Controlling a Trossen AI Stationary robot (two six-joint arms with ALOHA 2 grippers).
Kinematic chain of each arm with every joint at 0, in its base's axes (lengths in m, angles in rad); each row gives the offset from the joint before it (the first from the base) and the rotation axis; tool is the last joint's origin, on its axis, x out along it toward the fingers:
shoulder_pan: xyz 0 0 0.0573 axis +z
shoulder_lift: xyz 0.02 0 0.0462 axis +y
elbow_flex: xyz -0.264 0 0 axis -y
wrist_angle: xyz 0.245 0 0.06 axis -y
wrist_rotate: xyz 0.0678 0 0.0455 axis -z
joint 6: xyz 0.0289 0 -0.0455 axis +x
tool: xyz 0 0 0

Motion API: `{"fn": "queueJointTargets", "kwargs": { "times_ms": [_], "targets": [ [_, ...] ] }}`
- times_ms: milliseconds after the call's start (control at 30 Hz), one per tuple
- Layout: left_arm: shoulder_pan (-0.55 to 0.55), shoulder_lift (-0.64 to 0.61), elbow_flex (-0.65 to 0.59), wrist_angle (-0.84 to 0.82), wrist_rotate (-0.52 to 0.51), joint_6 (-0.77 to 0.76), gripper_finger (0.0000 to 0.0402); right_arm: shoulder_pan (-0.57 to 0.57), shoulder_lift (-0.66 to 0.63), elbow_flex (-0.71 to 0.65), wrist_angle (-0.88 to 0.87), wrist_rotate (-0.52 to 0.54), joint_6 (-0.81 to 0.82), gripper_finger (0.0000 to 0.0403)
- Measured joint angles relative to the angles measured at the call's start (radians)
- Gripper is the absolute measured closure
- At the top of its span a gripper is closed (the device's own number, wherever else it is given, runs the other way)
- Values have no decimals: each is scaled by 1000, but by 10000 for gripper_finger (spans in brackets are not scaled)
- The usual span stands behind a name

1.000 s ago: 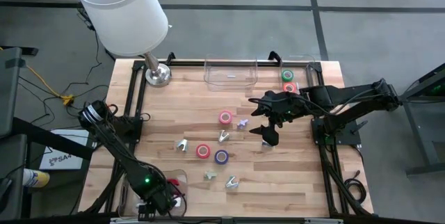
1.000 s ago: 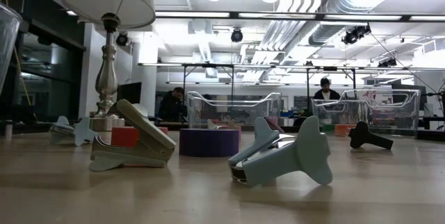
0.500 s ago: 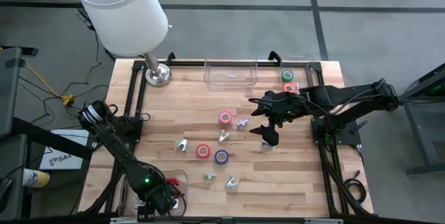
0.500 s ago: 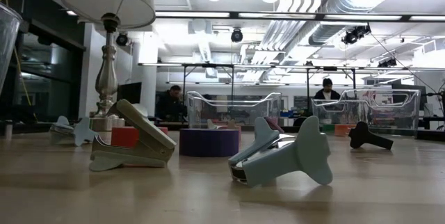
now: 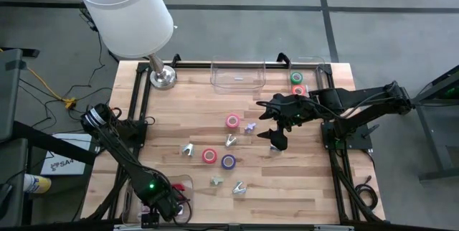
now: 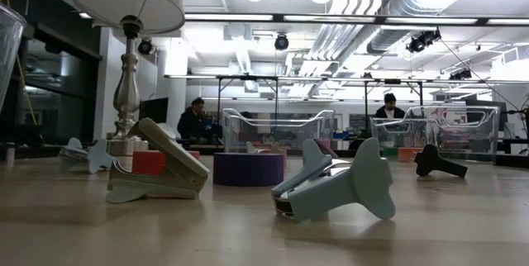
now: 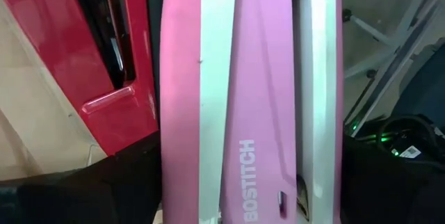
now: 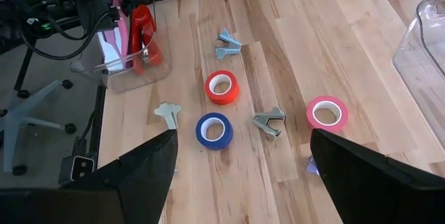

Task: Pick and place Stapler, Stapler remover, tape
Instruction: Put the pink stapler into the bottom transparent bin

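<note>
A pink stapler (image 7: 257, 106) fills the left wrist view at very close range, white along its sides and marked BOSTITCH, with a red stapler (image 7: 76, 64) just beside it. Both stand in a small clear bin (image 5: 179, 186) at the near left corner of the wooden table (image 5: 193, 109); the right wrist view shows the pair upright in it. The left gripper (image 5: 166, 204) is down at this bin; whether its fingers are released or clenched on the pink stapler I cannot tell.

Three tape rolls lie loose mid-table: a pink tape roll (image 5: 232, 121), a red-orange tape roll (image 5: 209, 156) and a purple tape roll (image 5: 228, 162), the last two near each other. A green tape roll (image 5: 297, 77) and another red-orange roll (image 5: 299, 90) sit in a clear bin (image 5: 319, 66) at the far right corner. A second, larger clear bin (image 5: 237, 74) stands at the far edge, centre.

Staple removers are scattered around the rolls: one (image 5: 187, 149) left of the red-orange roll, one (image 5: 230, 140) between the pink and purple rolls, a lilac one (image 5: 249, 127) just beside the pink roll, and two (image 5: 238, 186) nearer the front edge. In the low view two of them (image 6: 335, 185) lie close to the camera.

The right gripper (image 5: 275, 115) hangs above the table right of the pink roll, fingers spread apart and holding nothing.

A lamp (image 5: 128, 12) stands at the far left corner. A person (image 6: 195, 122) shows in the room beyond.
</note>
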Motion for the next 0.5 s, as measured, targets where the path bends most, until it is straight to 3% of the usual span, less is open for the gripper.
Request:
{"fn": "queueJointTargets", "kwargs": {
  "times_ms": [267, 500],
  "targets": [
    [0, 0, 0, -3, 51, -13, 72, 0, 0, 0, 0, 0, 0, 82],
    [0, 0, 0, 12, 24, -20, 182, 0, 0, 0, 0, 10, 0, 82]
  ]
}}
